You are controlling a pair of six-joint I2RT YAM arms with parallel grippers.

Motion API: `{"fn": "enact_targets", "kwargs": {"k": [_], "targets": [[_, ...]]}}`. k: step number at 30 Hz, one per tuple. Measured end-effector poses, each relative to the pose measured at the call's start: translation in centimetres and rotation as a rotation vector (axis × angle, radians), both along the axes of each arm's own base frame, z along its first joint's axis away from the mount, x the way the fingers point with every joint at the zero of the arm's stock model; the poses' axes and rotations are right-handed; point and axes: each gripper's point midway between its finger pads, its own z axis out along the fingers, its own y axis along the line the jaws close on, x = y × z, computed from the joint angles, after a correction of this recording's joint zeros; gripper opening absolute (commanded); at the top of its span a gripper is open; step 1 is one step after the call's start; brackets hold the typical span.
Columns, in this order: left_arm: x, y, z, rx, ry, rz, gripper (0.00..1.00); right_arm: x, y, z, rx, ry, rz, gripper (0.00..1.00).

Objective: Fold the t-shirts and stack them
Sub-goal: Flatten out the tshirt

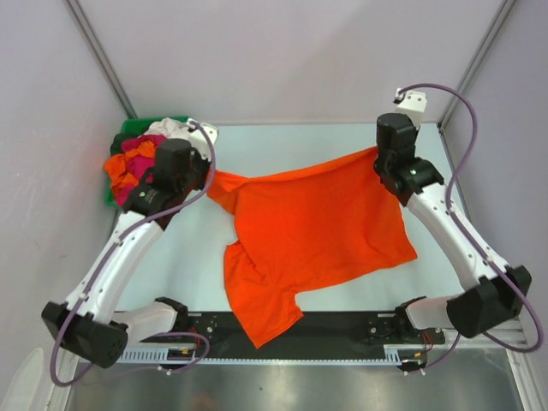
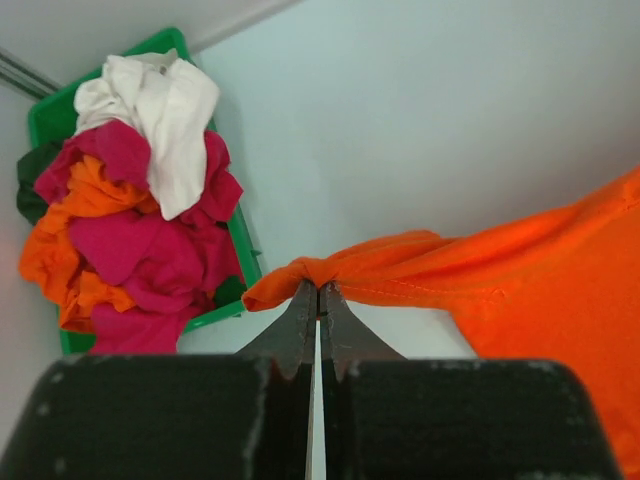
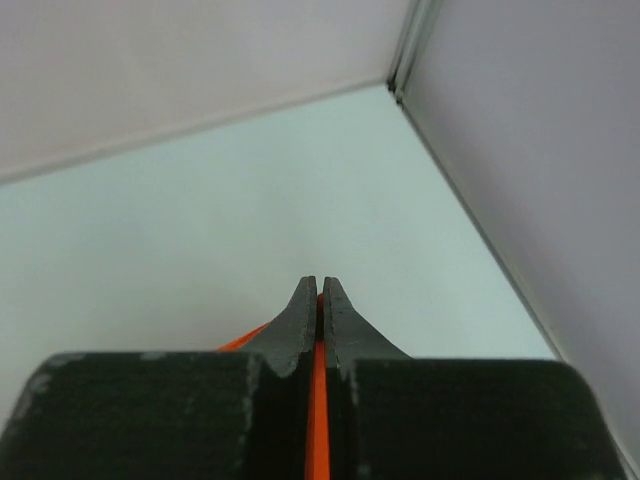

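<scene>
A bright orange t-shirt (image 1: 312,227) is stretched across the middle of the table, its near part hanging over the front edge. My left gripper (image 1: 208,175) is shut on its far left corner, seen bunched at the fingertips in the left wrist view (image 2: 318,285). My right gripper (image 1: 379,156) is shut on its far right corner; orange cloth (image 3: 319,400) shows between the jaws in the right wrist view (image 3: 319,285). More shirts in magenta (image 2: 150,245), orange and white (image 2: 160,110) are heaped at the far left.
The heap of shirts lies in a green plastic bin (image 1: 128,128) at the far left corner, close behind my left gripper; it also shows in the left wrist view (image 2: 245,255). Grey walls stand at the back and both sides. A metal rail (image 1: 342,330) runs along the near edge.
</scene>
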Motion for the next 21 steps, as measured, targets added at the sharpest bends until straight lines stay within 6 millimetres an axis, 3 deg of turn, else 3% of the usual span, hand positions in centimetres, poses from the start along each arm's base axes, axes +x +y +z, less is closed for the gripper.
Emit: {"fn": "enact_targets", "kwargs": {"k": [3, 10, 15, 21], "targets": [[1.7, -0.3, -2.7, 0.031, 0.043, 0.003, 0.0, 2.1, 0.1, -3.8, 0.011, 0.081, -0.003, 0.0], [7.3, -0.9, -5.5, 0.045, 0.058, 0.043, 0.0, 6.4, -0.3, -9.6, 0.029, 0.188, -0.021, 0.0], [12.3, -1.4, -5.9, 0.054, 0.041, 0.088, 0.0, 9.8, -1.2, -12.7, 0.048, 0.232, -0.049, 0.0], [19.2, -1.5, -4.6, 0.047, -0.017, 0.15, 0.0, 13.9, -3.1, -15.2, 0.087, 0.253, -0.097, 0.0]]}}
